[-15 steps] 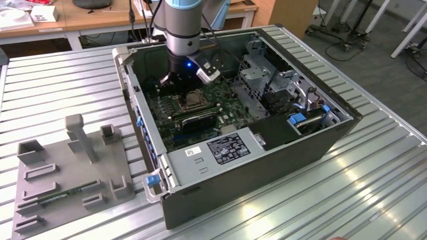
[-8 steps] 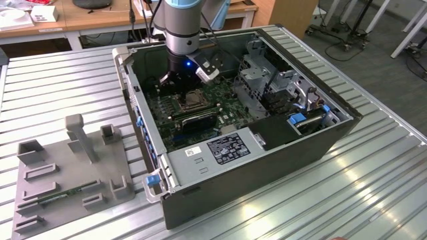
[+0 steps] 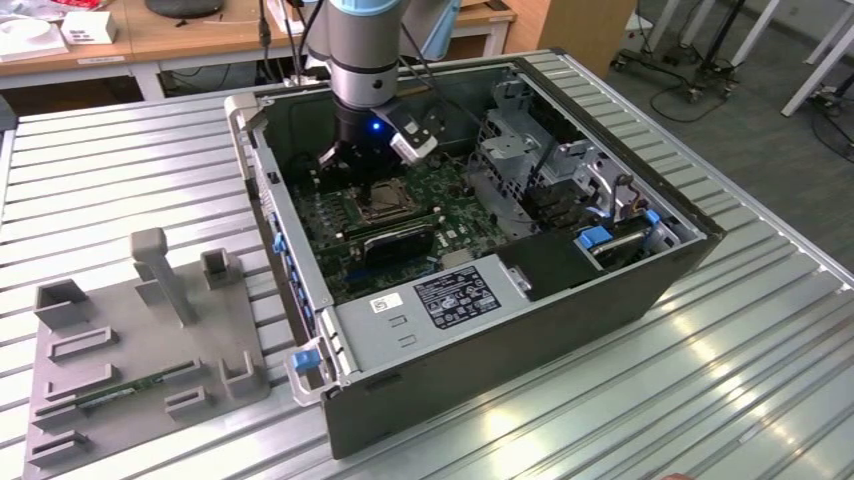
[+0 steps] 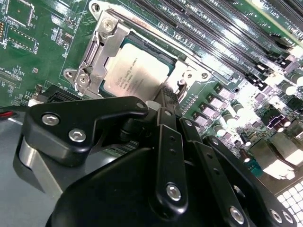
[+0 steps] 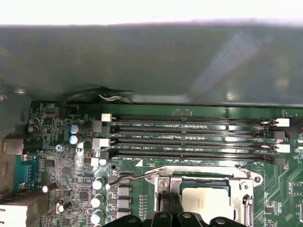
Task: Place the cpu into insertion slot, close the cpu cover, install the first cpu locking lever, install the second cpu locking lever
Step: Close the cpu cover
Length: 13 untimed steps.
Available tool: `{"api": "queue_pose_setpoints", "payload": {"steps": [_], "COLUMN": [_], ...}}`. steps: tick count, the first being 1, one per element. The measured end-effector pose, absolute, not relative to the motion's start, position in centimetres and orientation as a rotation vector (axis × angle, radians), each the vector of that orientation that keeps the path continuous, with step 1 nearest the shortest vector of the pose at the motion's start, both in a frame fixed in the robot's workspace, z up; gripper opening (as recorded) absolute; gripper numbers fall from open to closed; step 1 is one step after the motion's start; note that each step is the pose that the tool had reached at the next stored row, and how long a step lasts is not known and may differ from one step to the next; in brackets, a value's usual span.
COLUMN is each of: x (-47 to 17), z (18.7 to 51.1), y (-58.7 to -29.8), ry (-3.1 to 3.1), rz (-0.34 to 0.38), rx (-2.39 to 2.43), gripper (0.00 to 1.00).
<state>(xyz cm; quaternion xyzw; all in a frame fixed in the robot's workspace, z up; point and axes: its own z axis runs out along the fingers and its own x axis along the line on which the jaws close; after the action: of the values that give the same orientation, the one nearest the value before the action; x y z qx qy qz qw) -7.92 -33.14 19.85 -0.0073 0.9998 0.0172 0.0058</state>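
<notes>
In the exterior view my gripper (image 3: pixel 355 168) reaches down into the open computer case, just above the insertion slot (image 3: pixel 378 202) on the green motherboard. The cpu (image 4: pixel 137 72), a pale silvery square, lies flat in the slot in both wrist views (image 5: pixel 206 201). The cpu cover (image 4: pixel 96 59) lies down around it as a silvery frame (image 5: pixel 245 189). My black fingers (image 4: pixel 163 111) stand close together, tips at the cover's edge beside the chip, with nothing seen between them. A thin wire locking lever (image 5: pixel 130 178) runs along the socket's side, its free end sticking out past the corner.
Long black memory slots (image 5: pixel 189 137) run beside the socket. The case's grey wall (image 5: pixel 151 61) rises behind them. A drive cage (image 3: pixel 523 150) and power supply (image 3: pixel 447 295) crowd the board. A grey fixture plate (image 3: pixel 134 340) lies on the exterior view's left.
</notes>
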Motion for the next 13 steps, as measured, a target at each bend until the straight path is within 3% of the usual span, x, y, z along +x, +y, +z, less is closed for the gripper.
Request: {"api": "queue_pose_setpoints", "payload": {"steps": [13], "x": [-7.91], "z": [19.80], "y": [-32.84], "ry": [3.129], "rz": [0.055], "rx": [-0.023], "gripper": [0.11]}}
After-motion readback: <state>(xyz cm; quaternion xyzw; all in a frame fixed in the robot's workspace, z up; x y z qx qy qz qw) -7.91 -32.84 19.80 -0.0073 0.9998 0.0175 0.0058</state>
